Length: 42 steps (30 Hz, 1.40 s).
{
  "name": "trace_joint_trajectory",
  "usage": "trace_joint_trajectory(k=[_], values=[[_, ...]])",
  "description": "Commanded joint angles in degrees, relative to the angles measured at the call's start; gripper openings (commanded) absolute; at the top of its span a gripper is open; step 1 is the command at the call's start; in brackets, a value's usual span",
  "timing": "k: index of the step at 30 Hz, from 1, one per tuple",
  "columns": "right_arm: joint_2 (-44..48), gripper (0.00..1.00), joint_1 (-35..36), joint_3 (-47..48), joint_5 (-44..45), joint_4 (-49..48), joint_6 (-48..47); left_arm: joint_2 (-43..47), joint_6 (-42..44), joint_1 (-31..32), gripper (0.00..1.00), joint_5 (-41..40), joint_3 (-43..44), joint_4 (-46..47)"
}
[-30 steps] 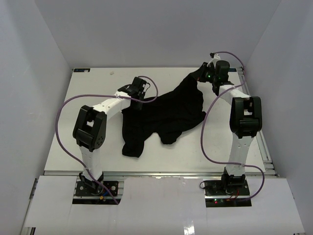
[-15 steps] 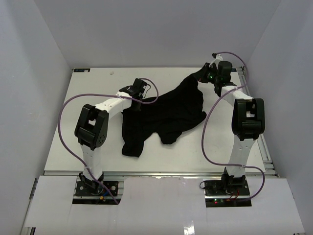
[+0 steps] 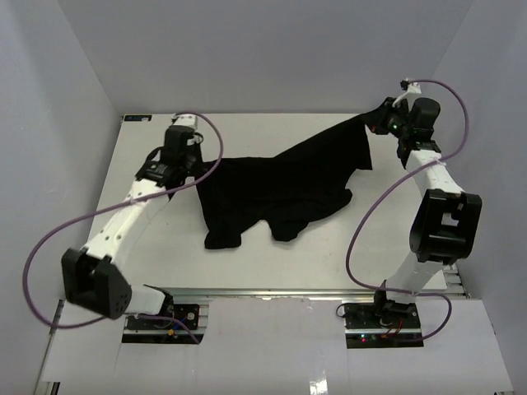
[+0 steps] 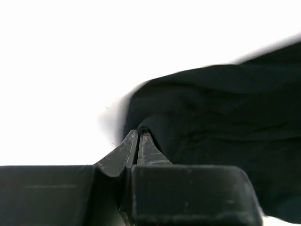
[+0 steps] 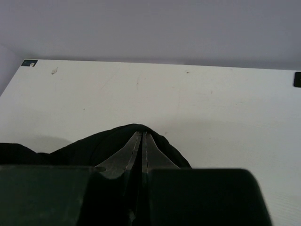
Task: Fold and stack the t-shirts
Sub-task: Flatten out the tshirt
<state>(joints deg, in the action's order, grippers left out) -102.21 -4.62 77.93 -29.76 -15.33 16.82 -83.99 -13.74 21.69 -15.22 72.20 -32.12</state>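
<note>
— Black fabric fills the middle of the overhead view. What is it?

— One plain black t-shirt (image 3: 280, 185), lying on a white desk (image 3: 272, 132). It is rumpled, not folded. Two loose lobes of cloth trail toward the near edge of the desk.

— Where does it sit compared with the two arms?

— Between them. Its left end meets the left tool (image 3: 194, 164), toward the left side of the desk. Its right end stretches up to the right tool (image 3: 372, 125), by the far right corner. The far edge of the cloth runs in a fairly straight line from one tool to the other.

— What is the left tool doing?

— It is clenched on the t-shirt. In the left wrist view its two fingers (image 4: 129, 148) are pressed together, with a fold of the dark cloth (image 4: 225, 108) nipped at their tips. The rest of the fabric spreads off to the right.

— And the right tool?

— Also clenched on the t-shirt. In the right wrist view its fingers (image 5: 155, 157) are closed, with black fabric (image 5: 84, 148) bunched over and around the tips. The bare desk lies beyond.

— Anything else in view?

— Purple cables (image 3: 49, 239) loop beside each arm, and plain pale walls (image 3: 263, 49) enclose the desk on three sides.
</note>
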Motion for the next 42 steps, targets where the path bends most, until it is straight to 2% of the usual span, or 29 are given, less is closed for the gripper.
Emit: trace_joint_trajectory(k=[1,4,8,16,26,31,42], values=[[6.4,0.06,-1.97,-2.42,-2.32,0.48,-4.33,9.44,-4.71,-4.01,0.08,5.97,-4.61,3.2],[10.53,0.06,-3.19,-5.15,-2.5,1.36,-5.92,14.98,-5.51,-5.78,0.08,10.98,-7.86,5.82],[16.33,0.06,-5.74,-6.91,-1.54,1.97,-6.01,19.82,-6.39,-7.01,0.08,12.85,-9.36,7.25],[27.39,0.06,-13.21,-9.55,-1.53,4.96,-8.12,25.62,-4.98,-8.77,0.07,12.23,-10.68,4.96],[44.73,0.06,-16.12,-12.63,0.66,5.31,-9.26,35.45,-5.95,-8.77,0.08,19.61,-10.68,0.92],[46.58,0.06,-16.12,-7.19,3.74,5.84,-8.21,38.89,-7.53,-8.77,0.08,24.54,-6.91,0.04],[46.05,0.06,-16.12,7.49,7.61,5.13,-8.12,43.38,-10.61,-8.77,0.08,21.56,2.41,-1.98]])
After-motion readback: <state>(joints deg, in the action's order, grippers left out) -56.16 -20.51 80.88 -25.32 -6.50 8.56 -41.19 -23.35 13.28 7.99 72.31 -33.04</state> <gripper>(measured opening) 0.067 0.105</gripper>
